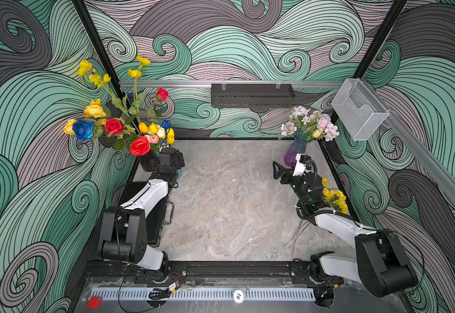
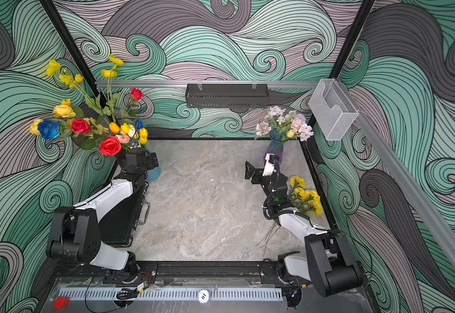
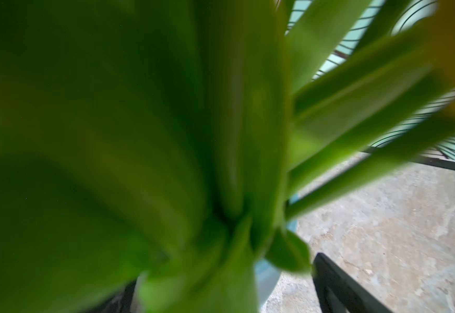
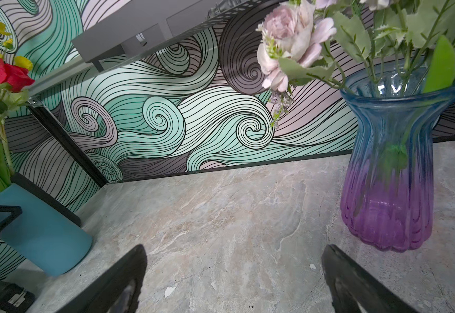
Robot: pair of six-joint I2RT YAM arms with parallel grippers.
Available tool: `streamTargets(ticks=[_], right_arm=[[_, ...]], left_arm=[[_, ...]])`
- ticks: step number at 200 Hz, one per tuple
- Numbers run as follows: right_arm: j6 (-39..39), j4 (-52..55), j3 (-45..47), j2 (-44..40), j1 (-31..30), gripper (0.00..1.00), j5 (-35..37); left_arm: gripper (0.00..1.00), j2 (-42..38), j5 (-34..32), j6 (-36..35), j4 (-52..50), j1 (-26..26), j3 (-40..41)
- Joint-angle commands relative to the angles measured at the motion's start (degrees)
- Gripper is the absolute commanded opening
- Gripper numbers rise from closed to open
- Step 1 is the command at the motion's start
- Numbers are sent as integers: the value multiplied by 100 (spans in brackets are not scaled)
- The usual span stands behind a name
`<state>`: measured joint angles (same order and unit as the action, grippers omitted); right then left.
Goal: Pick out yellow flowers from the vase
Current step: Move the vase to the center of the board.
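- Left arm point(image 1: 150, 195) stretches toward 10 o'clock; left claw point(image 1: 164, 147) sunk in leaves over the blue vase point(image 2: 153, 173), spread wide.
- Right arm point(image 1: 337, 225) bent at 4 o'clock; right claw point(image 4: 234, 252) spread wide, empty, beside the purple vase point(image 4: 389, 189).
- Yellow flowers point(image 1: 95, 109): most upright at 10 o'clock, a bunch point(image 1: 336, 199) lying on the worktop point(image 1: 221, 203) at 3 o'clock.

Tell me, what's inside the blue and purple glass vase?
Green stems show through the glass vase, with pale pink and lilac flowers on top and one small yellow flower among them. Where the stems end at the bottom cannot be seen: the purple glass blurs it.
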<state>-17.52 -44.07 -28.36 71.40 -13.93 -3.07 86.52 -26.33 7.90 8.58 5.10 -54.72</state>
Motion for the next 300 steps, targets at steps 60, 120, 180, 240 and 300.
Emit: streamTargets(ticks=[60, 120, 180, 240, 300], right_arm=[[-20, 204, 137, -309, -48, 100, -168], [-6, 210, 140, -269, -51, 100, -163], [20, 236, 120, -224, -50, 100, -154], [12, 235, 106, -186, -49, 100, -152], [-9, 276, 74, -153, -55, 100, -167]], left_arm=[[97, 381, 562, 18, 420, -220, -312], [88, 384, 1074, -44, 1280, -299, 55], [86, 419, 1197, -91, 1869, -342, 379], [78, 503, 1197, -245, 2147, -370, 512], [69, 377, 1046, -206, 2439, -370, 798]])
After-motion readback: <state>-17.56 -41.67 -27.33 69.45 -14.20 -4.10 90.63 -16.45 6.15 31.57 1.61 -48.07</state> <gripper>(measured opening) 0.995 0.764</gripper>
